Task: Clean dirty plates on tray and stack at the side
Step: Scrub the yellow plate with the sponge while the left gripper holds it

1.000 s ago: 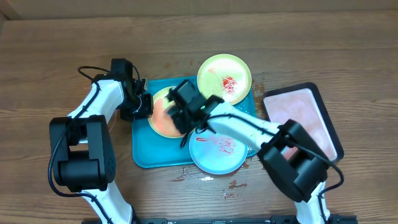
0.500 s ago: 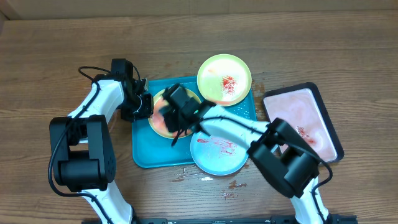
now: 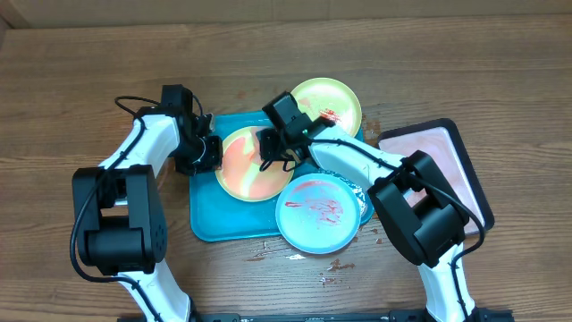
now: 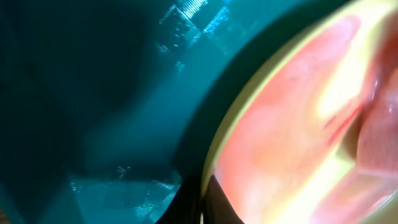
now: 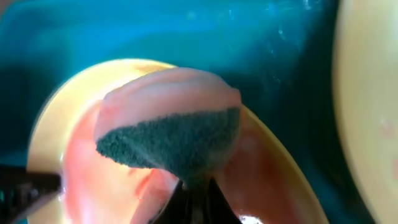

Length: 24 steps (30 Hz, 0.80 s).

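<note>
Right gripper (image 3: 271, 148) with sponge (image 5: 171, 134) swept from plate (image 3: 243, 172) centre to upper-right rim.

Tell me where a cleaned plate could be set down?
Bare wood: the far strip of the table behind the tray, and its near-right corner, in front of the black-rimmed tray. Crowded: the tray, with the plates, left gripper, and right gripper holding a sponge.

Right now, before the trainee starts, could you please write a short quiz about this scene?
1. True or false: the right gripper holds a sponge.
2. What colour is the tray under the orange-smeared plate?
3. The left gripper clamps the rim of: A) the light blue plate; B) the orange-smeared plate; C) the black-rimmed tray.
Key: 1 true; 2 teal-blue; 3 B.
</note>
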{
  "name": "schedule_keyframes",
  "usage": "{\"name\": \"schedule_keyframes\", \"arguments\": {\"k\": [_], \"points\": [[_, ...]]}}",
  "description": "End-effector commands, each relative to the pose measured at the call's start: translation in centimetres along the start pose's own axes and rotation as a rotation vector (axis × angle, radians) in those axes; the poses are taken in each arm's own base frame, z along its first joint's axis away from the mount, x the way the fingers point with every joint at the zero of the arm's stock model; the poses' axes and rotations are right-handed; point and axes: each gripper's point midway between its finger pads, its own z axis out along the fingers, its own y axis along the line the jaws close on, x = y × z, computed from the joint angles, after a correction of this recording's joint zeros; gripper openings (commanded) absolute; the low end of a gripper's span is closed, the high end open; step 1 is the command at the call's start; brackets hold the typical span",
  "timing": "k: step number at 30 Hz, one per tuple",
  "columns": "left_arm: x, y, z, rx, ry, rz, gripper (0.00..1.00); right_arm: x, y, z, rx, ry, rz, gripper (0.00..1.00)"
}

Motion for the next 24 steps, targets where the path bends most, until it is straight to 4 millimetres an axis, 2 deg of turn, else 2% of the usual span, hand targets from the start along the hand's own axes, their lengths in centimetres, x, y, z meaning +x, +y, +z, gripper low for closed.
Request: {"name": "schedule_keyframes", "arguments": {"k": [1, 6, 10, 15, 18, 21, 24], "points": [[0.9, 0.7, 1.1, -0.025, 0.041, -0.007, 0.04, 4.4, -1.2, 1.6, -0.027, 0.194, -0.065, 0.04], [0.9, 0.7, 1.1, -0.024, 0.041, -0.007, 0.05, 6.6, 2.0, 0.5, -0.208, 0.322, -0.068, 0.04], [0.9, 0.7, 1.1, -0.023, 0.038, -0.007, 0.04, 6.9, 3.3, 0.4, -0.255, 0.329, -0.068, 0.04], [0.9, 0.3, 1.1, 0.002, 0.039, -0.007, 0.04, 4.9, 5.1, 1.0, -0.305, 0.243, -0.032, 0.04], [0.9, 0.3, 1.1, 0.002, 0.040, -0.008, 0.04, 3.6, 5.4, 1.6, -0.306, 0.195, 0.042, 0.04], [1.0, 0.3, 1.1, 0.002, 0.042, -0.008, 0.04, 2.5, 5.0, 2.7, -0.284, 0.149, 0.108, 0.04], [1.0, 0.3, 1.1, 0.001, 0.044, -0.010, 0.04, 1.4, 3.5, 3.6, -0.234, 0.107, 0.179, 0.04]]}}
